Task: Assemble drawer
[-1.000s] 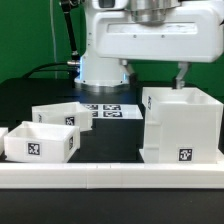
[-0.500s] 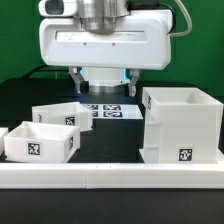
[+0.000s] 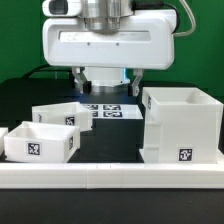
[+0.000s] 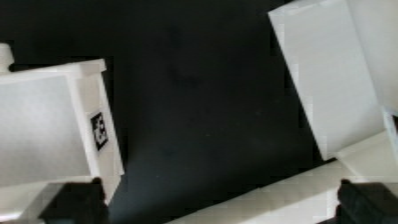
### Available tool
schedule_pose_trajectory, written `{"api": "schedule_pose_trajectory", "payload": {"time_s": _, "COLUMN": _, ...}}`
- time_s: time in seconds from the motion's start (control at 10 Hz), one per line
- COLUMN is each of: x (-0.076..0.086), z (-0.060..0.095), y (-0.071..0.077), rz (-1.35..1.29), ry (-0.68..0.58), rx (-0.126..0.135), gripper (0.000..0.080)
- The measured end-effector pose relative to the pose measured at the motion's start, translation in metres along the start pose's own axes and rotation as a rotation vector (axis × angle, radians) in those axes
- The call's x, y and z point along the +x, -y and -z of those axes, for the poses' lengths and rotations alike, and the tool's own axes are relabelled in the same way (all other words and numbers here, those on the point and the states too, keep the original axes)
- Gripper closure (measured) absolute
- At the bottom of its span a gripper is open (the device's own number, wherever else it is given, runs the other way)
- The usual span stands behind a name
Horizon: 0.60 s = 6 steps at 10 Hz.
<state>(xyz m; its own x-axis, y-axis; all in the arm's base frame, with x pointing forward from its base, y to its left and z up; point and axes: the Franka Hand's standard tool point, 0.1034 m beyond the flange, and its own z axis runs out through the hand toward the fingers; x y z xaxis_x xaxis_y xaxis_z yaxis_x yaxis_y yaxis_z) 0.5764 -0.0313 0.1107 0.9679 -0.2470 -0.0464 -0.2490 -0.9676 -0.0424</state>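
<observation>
The tall white cube-like housing (image 3: 180,125) stands at the exterior view's right, tag on its front. Two low white trays sit at the left: one in front (image 3: 38,140), one behind it (image 3: 56,115). My gripper (image 3: 107,82) hangs open and empty above the black gap between the trays and the housing, touching nothing. In the wrist view the gripper (image 4: 217,202) shows two dark fingertips (image 4: 71,203) spread wide. A tagged tray (image 4: 50,125) and the housing wall (image 4: 338,85) lie on opposite sides of the gap.
The marker board (image 3: 105,110) lies flat on the black table behind the gap. A long low white rail (image 3: 110,176) runs along the front edge; it also shows in the wrist view (image 4: 267,192).
The arm has swung from above the housing to the exterior view's left, over the gap. In the last half second it has barely moved. The parts have not moved.
</observation>
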Motion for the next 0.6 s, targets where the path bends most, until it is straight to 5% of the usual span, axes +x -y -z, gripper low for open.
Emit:
{"api": "schedule_pose_trajectory", "payload": {"time_s": 0.4, "x": 0.005, "z": -0.023, "y": -0.027, "rz": 0.166, "ry": -0.055, "rx": -0.024, "gripper": 0.0151}}
{"api": "schedule_pose_trajectory", "payload": {"time_s": 0.6, "x": 0.002, "z": -0.026, "y": -0.027, "rz": 0.154, "ry": -0.051, "rx": -0.018, "gripper": 0.0151}}
